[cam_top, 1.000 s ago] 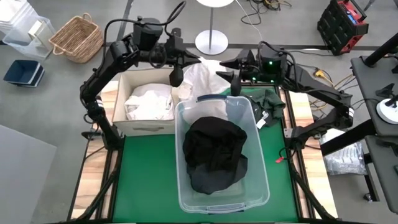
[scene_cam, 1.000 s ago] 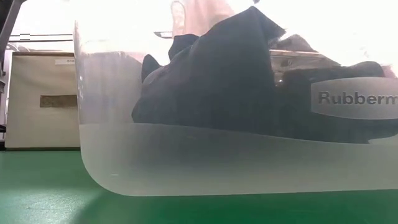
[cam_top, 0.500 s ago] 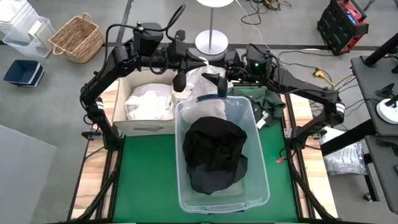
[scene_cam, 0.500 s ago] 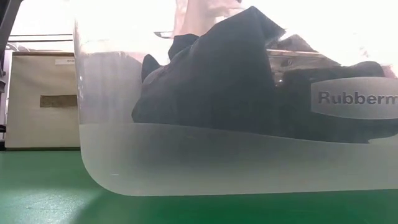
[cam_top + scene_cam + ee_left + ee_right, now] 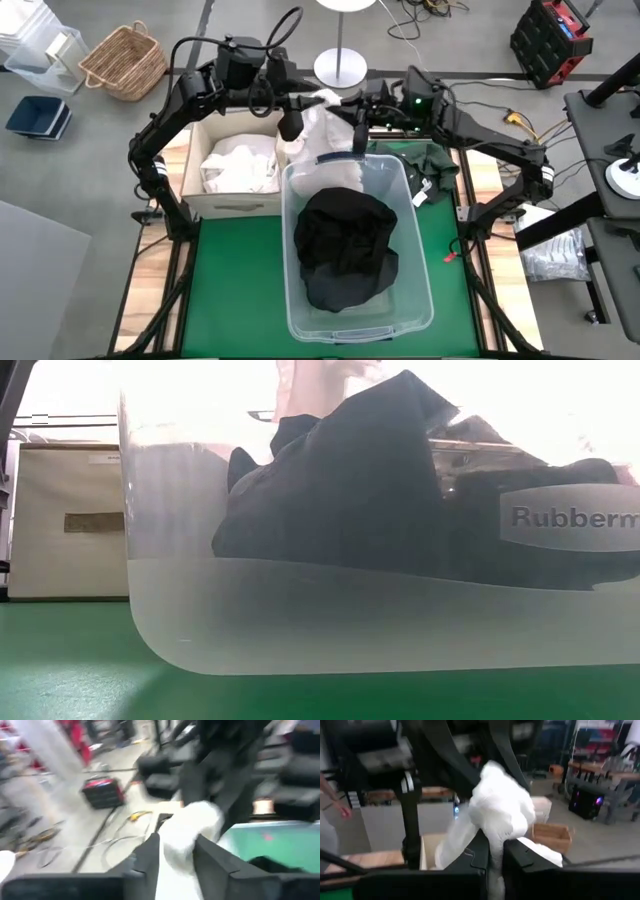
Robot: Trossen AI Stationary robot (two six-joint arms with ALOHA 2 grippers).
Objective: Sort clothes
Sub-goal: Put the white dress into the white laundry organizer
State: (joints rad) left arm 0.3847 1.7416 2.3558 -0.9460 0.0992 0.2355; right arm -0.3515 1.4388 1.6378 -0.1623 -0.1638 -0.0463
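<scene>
High view is showing you both arms meeting at the far edge of the table, above the back rim of the clear plastic tub [image 5: 415,262], with a white garment [image 5: 322,128] hanging between them. Your right gripper [image 5: 357,112] is pinching the upper part of that garment; the right wrist view is showing its two dark fingers [image 5: 481,851] pressed close together with the white fabric [image 5: 498,814] bunching up out of them. Your left gripper [image 5: 296,107] is sitting just beside it, and the left wrist view is showing its fingers [image 5: 150,854] standing slightly apart with a fold of the white cloth [image 5: 191,834] lying between them, so they are touching it, though you cannot tell how firmly they are bearing on it. The garment's long axis is running up and down: its gathered top is pointing toward the grippers and its loose lower part is trailing down to the tub's far rim, next to the beige cardboard box [image 5: 196,152]. More white clothes [image 5: 240,167] are lying crumpled inside that box. A black garment [image 5: 345,245] is sitting heaped in the tub, its mass stretching lengthwise along the tub; the low view is showing it [image 5: 400,490] piled against the clear wall [image 5: 300,615]. A dark green garment [image 5: 432,162] is lying on the table to the right of the tub, near the right arm.
</scene>
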